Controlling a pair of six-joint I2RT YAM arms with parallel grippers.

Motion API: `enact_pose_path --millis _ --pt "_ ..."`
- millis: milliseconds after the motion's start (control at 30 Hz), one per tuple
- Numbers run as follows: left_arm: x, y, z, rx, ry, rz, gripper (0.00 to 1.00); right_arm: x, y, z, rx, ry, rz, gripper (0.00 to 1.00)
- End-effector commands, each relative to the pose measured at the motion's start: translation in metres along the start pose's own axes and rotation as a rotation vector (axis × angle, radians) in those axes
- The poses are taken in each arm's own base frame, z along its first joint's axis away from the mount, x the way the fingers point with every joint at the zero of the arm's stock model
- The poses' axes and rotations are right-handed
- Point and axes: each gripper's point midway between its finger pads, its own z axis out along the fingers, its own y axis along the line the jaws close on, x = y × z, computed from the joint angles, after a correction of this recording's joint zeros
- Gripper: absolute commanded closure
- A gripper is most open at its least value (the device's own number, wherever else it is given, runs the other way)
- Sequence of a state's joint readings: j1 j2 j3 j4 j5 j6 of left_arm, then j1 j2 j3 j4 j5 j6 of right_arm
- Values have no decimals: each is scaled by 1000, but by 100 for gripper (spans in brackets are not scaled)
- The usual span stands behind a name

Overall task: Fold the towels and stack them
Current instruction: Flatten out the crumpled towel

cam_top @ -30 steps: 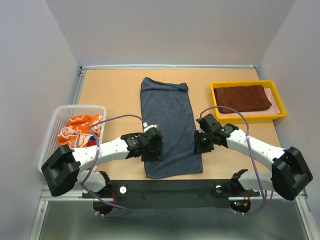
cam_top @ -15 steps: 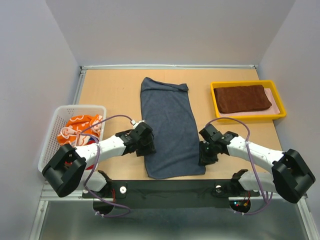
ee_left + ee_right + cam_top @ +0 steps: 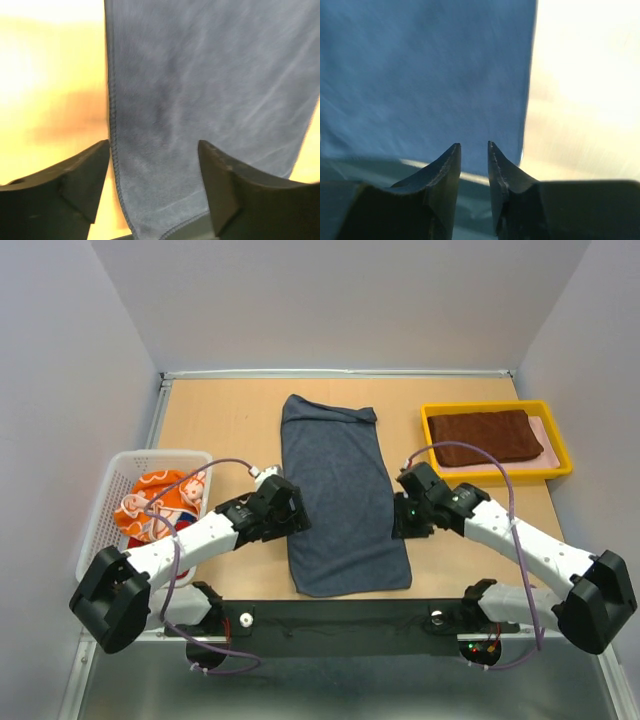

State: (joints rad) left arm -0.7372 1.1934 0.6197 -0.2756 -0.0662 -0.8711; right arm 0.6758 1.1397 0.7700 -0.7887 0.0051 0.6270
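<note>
Peeking from the white basket [image 3: 104,506] left of the navy towel [image 3: 340,490], the orange towel [image 3: 160,502] is half hidden. The left gripper [image 3: 154,145] gapes wide over that navy towel's left hem; the right gripper [image 3: 474,145], slightly parted, hovers empty at its right hem.

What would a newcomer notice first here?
A long dark navy towel lies spread mid-table, the left gripper and right gripper at its two side edges. A reddish-brown towel sits folded in the yellow tray at far right, an orange patterned towel in the white basket at left.
</note>
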Motion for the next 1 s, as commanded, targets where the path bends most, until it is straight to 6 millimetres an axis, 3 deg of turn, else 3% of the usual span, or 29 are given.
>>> enact_pose_path --millis 0,33,67,100,133,167,200,233,267,300,333,400,433,467,500,533,567,600,633,667,700,767,967 --pt "-69 -24 -30 5 -231 49 14 -90 24 -26 27 -272 -147 63" --pt "-89 -29 -36 -9 -272 91 13 -117 27 -24 56 -303 -198 60" --pt "-101 -32 -37 -13 -295 75 12 -130 27 -22 71 -304 -224 60" --pt "-117 -24 -32 -55 -313 98 12 -148 31 -20 67 -333 -243 59" --pt "-139 -34 -39 -45 -351 128 12 -179 37 -16 54 -370 -288 59" --pt "-152 -37 -39 -45 -366 109 12 -185 33 -6 60 -361 -324 59" --pt "-162 -32 -30 -81 -356 153 11 -208 39 -12 47 -410 -351 58" --pt "-179 -27 -28 -100 -369 145 11 -220 38 4 52 -390 -424 58" --pt "-200 -37 -34 -83 -395 153 11 -252 38 -4 43 -459 -429 57" --pt "-210 -28 -21 -120 -375 180 11 -268 24 13 53 -440 -460 56" --pt "-227 -36 -24 -113 -400 191 10 -281 20 15 48 -454 -471 56" --pt "-240 -37 -17 -119 -402 222 9 -309 18 20 23 -492 -502 52" --pt "-243 -34 -4 -134 -381 259 9 -328 19 14 9 -529 -547 48" --pt "-252 -34 7 -136 -375 267 9 -336 16 31 8 -514 -573 47" --pt "-259 -37 3 -131 -390 278 9 -343 15 35 12 -516 -602 47" --pt "-259 -33 18 -147 -364 288 9 -357 19 34 16 -540 -631 47" --pt "-269 -39 18 -138 -376 303 9 -363 15 40 35 -537 -686 47" --pt "-273 -39 23 -139 -373 306 9 -364 11 60 43 -505 -712 47" --pt "-274 -38 38 -141 -349 325 9 -375 13 58 53 -523 -764 47" --pt "-288 -44 37 -131 -372 321 9 -378 12 63 53 -522 -784 47" --pt "-290 -39 52 -142 -352 319 9 -379 10 77 50 -501 -807 47" --pt "-309 -48 53 -114 -374 308 9 -388 15 80 29 -517 -861 47" --pt "-341 -43 74 -101 -399 307 9 -401 24 102 -37 -526 -937 46"
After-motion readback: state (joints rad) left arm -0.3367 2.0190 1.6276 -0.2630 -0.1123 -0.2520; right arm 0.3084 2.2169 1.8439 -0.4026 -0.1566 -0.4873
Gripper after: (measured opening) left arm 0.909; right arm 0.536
